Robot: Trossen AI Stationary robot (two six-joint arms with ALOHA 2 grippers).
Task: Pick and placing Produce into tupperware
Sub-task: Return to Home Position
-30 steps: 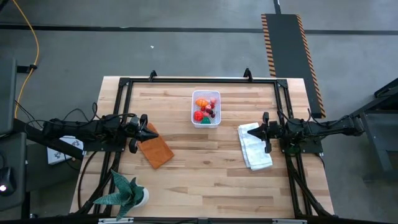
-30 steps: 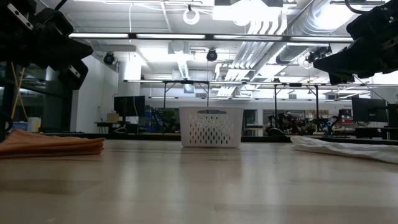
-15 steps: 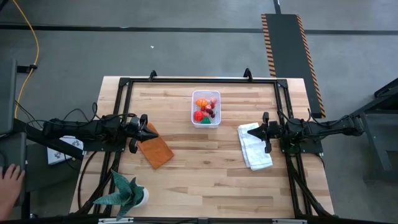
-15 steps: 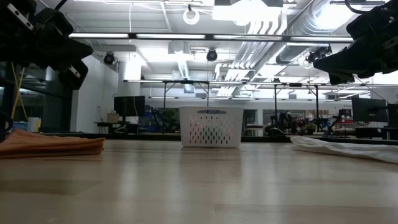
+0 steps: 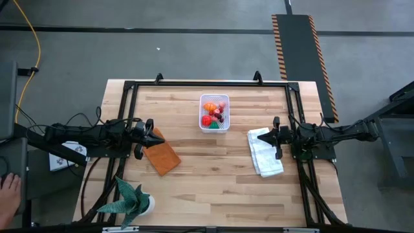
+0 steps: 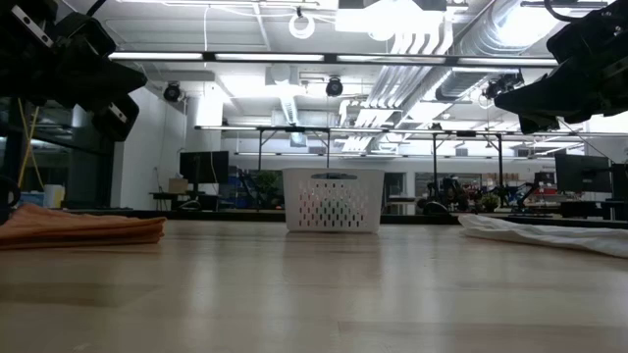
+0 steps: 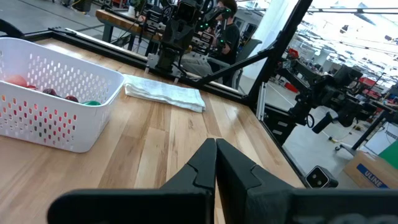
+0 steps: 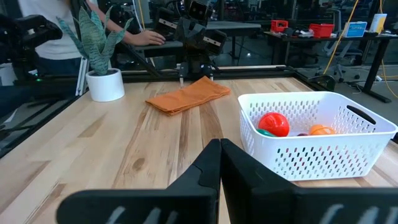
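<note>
Wooden table bears tupperware; left gripper, right gripper closed, empty; box reads ULINE.

- The basket is set on the table toward its back edge, roughly midway between the two arms.
- The produce is gathered inside the basket.
- A flat cloth is laid on the table's left part, in front of the basket; the left gripper is held above its back corner.
- A folded cloth is laid on the right part, level with the flat cloth; the right gripper is held above its back end.
- A potted plant is placed at the front left corner, in front of the flat cloth.
- A person's hand is seen off the table, well beyond its left edge.
</note>
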